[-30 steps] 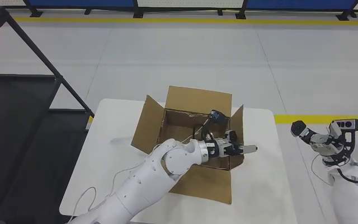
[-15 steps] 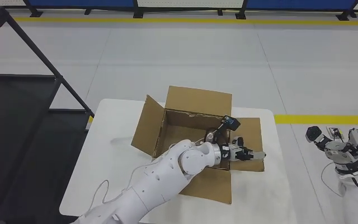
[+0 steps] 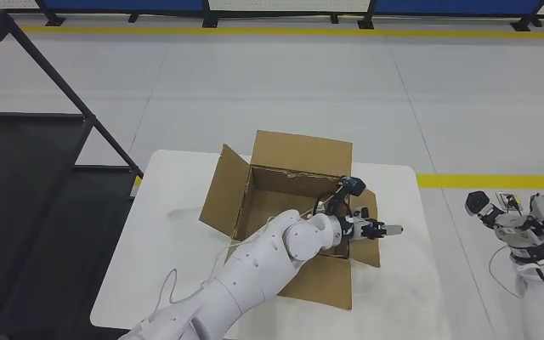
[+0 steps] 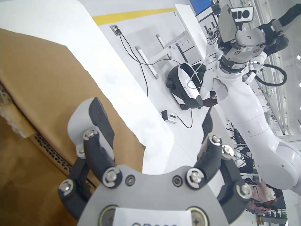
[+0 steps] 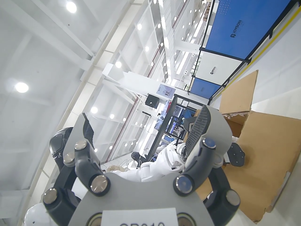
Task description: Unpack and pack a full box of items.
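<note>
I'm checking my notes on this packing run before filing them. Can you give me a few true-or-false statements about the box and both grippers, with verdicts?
1. The box stands on the table with its flaps open. True.
2. The left gripper holds an item. False: its jaws stand apart with nothing between them.
3. The left gripper is over a side flap of the box. True.
4. The right gripper is inside the box. False: it is off beyond the table's edge, away from the box.
5. The right gripper's jaws are shut. False: they stand apart and empty.
</note>
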